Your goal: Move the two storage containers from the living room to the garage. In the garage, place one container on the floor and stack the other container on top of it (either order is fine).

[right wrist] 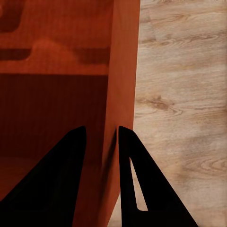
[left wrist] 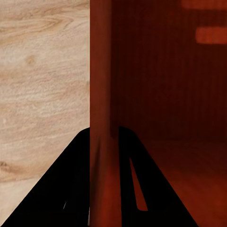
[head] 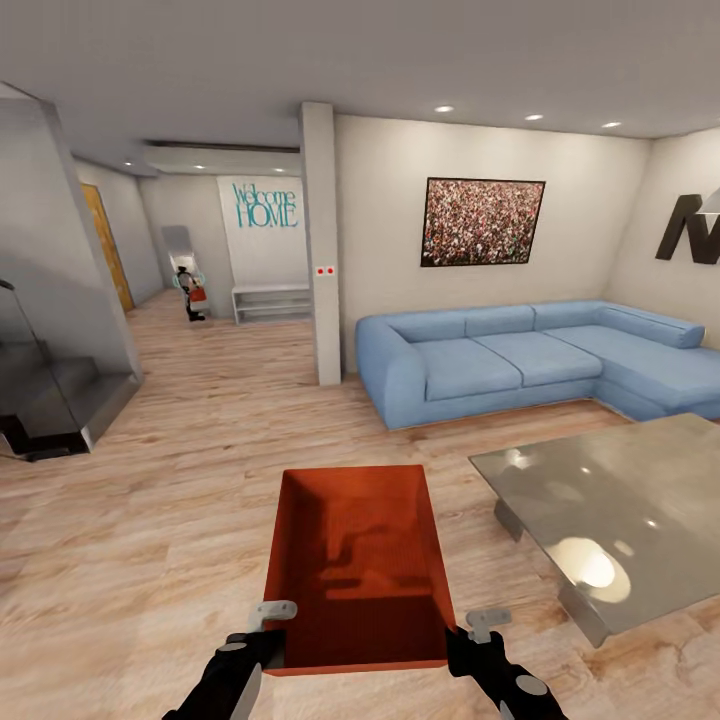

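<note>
One orange-red open-top storage container (head: 355, 565) hangs in front of me, above the living room's light wood planks, with nothing inside. My left gripper (head: 272, 622) is shut on its near-left wall, and its fingers straddle that thin wall (left wrist: 100, 94) in the left wrist view (left wrist: 101, 137). On the near-right wall my right gripper (head: 478, 628) is shut too, its black fingers either side of the wall (right wrist: 122, 71) in the right wrist view (right wrist: 101, 131). The garage is out of view.
A blue corner sofa (head: 520, 360) stands ahead on the right. A low grey glossy table (head: 620, 510) sits close at my right. A white pillar (head: 322, 245) stands ahead. Stairs (head: 50, 395) are at the left, and a hallway (head: 200, 320) runs back past them.
</note>
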Robot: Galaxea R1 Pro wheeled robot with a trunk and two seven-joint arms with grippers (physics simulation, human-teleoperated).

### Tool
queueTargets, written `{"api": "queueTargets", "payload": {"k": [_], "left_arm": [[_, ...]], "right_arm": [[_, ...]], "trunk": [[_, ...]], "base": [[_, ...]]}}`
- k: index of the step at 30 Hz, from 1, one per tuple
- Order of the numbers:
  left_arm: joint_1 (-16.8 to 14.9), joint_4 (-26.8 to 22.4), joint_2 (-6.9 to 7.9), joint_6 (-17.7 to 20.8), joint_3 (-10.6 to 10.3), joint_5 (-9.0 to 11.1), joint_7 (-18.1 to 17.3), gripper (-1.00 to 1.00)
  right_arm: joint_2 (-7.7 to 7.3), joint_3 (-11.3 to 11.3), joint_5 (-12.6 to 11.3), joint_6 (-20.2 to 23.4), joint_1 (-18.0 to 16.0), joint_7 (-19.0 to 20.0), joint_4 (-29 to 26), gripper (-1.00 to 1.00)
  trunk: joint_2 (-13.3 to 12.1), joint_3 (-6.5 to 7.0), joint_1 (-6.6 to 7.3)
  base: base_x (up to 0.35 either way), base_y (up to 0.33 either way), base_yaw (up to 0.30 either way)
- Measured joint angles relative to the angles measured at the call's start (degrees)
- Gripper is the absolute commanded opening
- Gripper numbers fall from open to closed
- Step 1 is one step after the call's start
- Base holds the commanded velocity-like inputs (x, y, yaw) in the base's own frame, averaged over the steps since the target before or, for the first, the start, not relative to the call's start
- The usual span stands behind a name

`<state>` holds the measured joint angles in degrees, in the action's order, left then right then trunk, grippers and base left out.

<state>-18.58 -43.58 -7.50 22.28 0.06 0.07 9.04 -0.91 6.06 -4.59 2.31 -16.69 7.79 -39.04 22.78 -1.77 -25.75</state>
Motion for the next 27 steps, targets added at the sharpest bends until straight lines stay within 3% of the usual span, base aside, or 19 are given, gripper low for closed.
{"api": "queueTargets", "payload": {"k": [10, 27], "left_arm": [[0.0, 0.0, 0.00, 0.0, 0.0, 0.0, 0.0, -1.00], [0.0, 0.0, 0.63, 0.0, -0.5, 0.7, -0.3, -1.00]], "right_arm": [[0.00, 0.0, -0.1, 0.0, 0.0, 0.0, 0.0, -1.00], [0.08, 0.8, -0.6, -0.1, 0.0, -0.3, 0.1, -1.00]], "trunk": [[0.0, 0.00, 0.00], [0.0, 0.07, 0.03]], "base": [[0.008, 0.005, 0.000], [0.233, 0.180, 0.020]]}}
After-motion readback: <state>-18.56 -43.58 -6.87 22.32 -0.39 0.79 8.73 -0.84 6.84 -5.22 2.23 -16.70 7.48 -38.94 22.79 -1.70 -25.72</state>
